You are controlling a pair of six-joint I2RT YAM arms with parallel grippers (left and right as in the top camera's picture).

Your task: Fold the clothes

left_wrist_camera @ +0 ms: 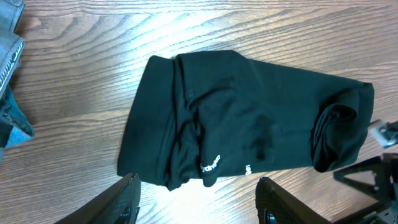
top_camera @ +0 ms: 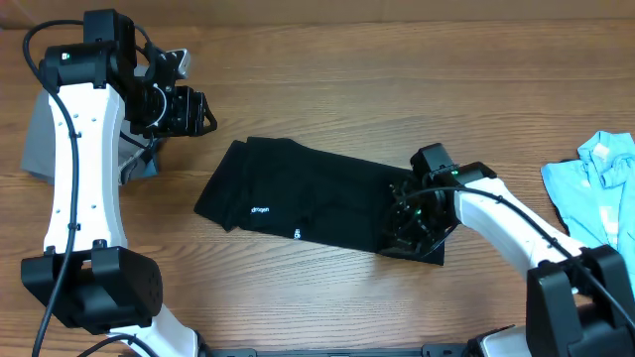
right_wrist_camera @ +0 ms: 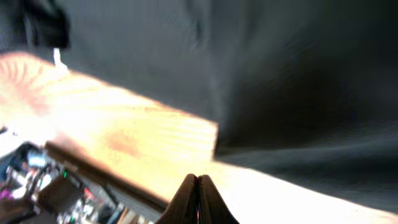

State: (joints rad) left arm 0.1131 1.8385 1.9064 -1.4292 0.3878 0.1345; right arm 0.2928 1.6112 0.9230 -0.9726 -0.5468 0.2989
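The black shirt (top_camera: 308,193) lay part-folded on the counter (top_camera: 347,59), the right pincer (right_wrist_camera: 198,186) shut at its right end with no cloth visible between its tips, the left pincer (left_wrist_camera: 198,202) hovering half-open and empty, seemingly ready for the next fold.

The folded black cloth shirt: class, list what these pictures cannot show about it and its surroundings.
Folded black cloth shirt: tiny white lettering too small to read, overhead and left wrist.
Right gripper: shut; blurred right wrist view hides whether cloth is pinched.
Light-blue cloth garment: cut off by the overhead view's right edge.
Grey cloth garment: overhead, partly behind the white left arm.
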